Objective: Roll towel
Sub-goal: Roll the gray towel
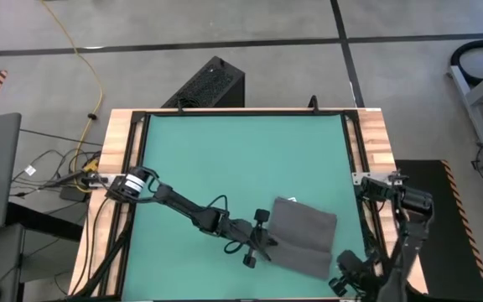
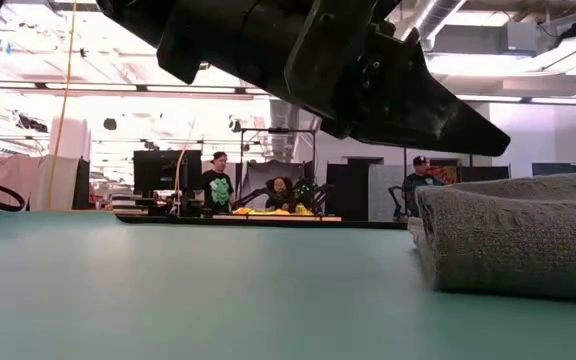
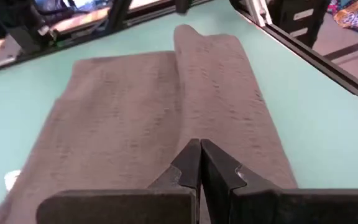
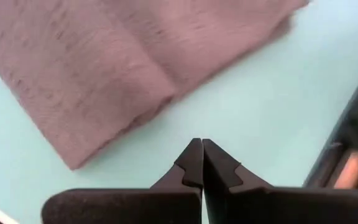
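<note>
The dark grey towel lies folded on the green tabletop, towards its right near side, with a small white tag at its far edge; the left gripper, jaws closed and empty, sits at the towel's left edge, and the right gripper, jaws closed and empty, just off its near right corner

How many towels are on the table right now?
1. The towel lies on the green mat toward the right near corner, partly folded over itself. The left gripper sits shut at its left edge; the right gripper is shut beside its near right corner.
</note>
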Tool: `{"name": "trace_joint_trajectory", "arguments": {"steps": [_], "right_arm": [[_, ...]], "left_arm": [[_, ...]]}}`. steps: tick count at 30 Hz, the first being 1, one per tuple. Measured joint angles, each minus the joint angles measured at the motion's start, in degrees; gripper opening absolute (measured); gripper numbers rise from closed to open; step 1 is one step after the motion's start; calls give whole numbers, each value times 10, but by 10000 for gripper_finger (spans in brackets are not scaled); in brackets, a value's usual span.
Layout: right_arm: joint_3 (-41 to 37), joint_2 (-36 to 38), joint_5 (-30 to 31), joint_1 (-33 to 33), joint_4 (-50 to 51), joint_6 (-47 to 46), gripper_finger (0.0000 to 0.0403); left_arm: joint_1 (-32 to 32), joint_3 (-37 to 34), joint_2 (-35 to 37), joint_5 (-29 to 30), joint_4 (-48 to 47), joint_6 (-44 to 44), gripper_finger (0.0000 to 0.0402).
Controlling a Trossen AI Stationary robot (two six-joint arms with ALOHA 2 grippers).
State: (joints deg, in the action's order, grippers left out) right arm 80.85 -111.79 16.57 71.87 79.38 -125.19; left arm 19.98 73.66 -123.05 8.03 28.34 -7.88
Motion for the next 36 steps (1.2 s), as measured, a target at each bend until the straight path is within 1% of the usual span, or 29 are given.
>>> {"name": "trace_joint_trajectory", "arguments": {"steps": [3, 4, 7, 8, 13, 17, 21, 24, 30, 34, 36], "right_arm": [[31, 1, 36, 20, 50, -17, 19], [35, 1, 58, 22, 49, -11, 19], [25, 1, 150, 14, 26, 28, 18], [19, 1, 160, 7, 23, 39, 18], [-9, 0, 169, -32, 14, 93, 17], [-18, 0, 169, -50, -35, 136, 17], [-19, 0, 186, -57, -50, 144, 17], [-31, 0, 209, -58, -60, 143, 17], [-104, 0, 209, -69, -184, 159, 16], [-143, 0, 211, -77, -228, 158, 16], [-158, 0, 214, -81, -241, 158, 16]], "left_arm": [[-2, 0, 0, -1, 6, -4, 0], [-1, 0, 0, -3, 15, -4, 0], [1, 1, 1, -16, 33, -16, 0], [1, 1, 1, -14, 31, -18, 0], [0, 1, 1, -6, 24, -20, 0], [-9, 1, 1, 18, 22, -34, 0], [-20, 1, 1, 6, 19, -16, 0], [-26, 1, 1, -20, 20, 3, 0], [-27, 1, 1, -28, 29, -1, 0], [-36, 1, 1, -28, 29, -32, 0], [-45, 1, 1, -28, 29, -68, 0]]}}
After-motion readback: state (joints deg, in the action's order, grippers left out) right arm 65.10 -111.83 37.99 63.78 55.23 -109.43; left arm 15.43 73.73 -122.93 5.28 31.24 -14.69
